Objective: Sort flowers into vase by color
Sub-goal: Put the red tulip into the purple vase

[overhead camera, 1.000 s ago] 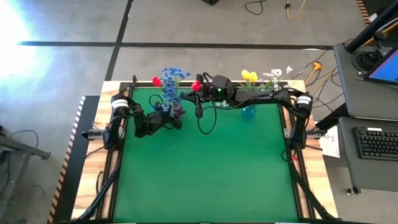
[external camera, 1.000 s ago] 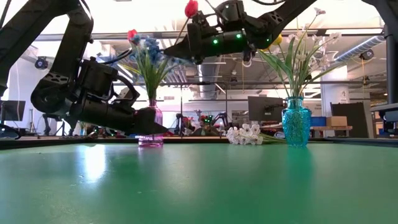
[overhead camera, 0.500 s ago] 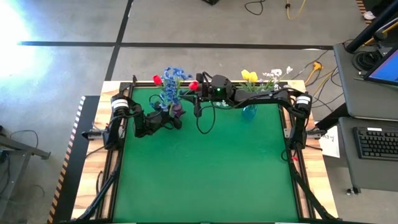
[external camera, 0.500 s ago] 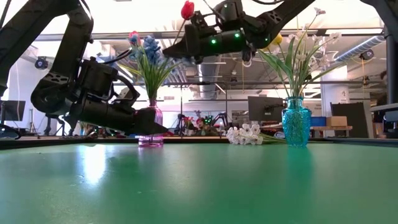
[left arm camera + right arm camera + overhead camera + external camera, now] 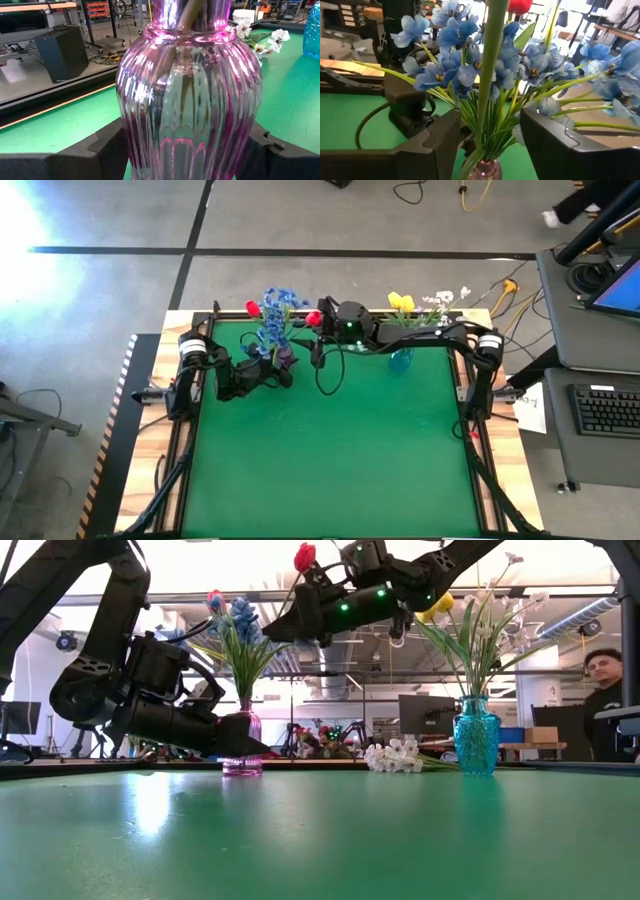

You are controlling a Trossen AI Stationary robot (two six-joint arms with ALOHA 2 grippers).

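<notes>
A red tulip goes into the pink vase with the blue flowers.

The left gripper (image 5: pixel 238 745) has its fingers (image 5: pixel 107 150) snug on both sides of the pink vase (image 5: pixel 242 748), holding it steady at the back of the green worktop (image 5: pixel 330 460). The right gripper (image 5: pixel 318 330) hangs above that vase with its fingers (image 5: pixel 432 145) apart, and the red tulip (image 5: pixel 304 557) has its green stem (image 5: pixel 490 65) standing loose between them, going down among the blue flowers (image 5: pixel 470 55). 1 more red tulip (image 5: pixel 252 309) is already in there. It looks like the drop step. Next, the right gripper should close again at the stem, then open and lift away slowly without bumping the stem. The blue vase (image 5: pixel 476 736) holds yellow tulips (image 5: pixel 401 302) and white sprays (image 5: pixel 440 300). A white spray (image 5: pixel 395 756) lies on the worktop between the 2 vases.
</notes>
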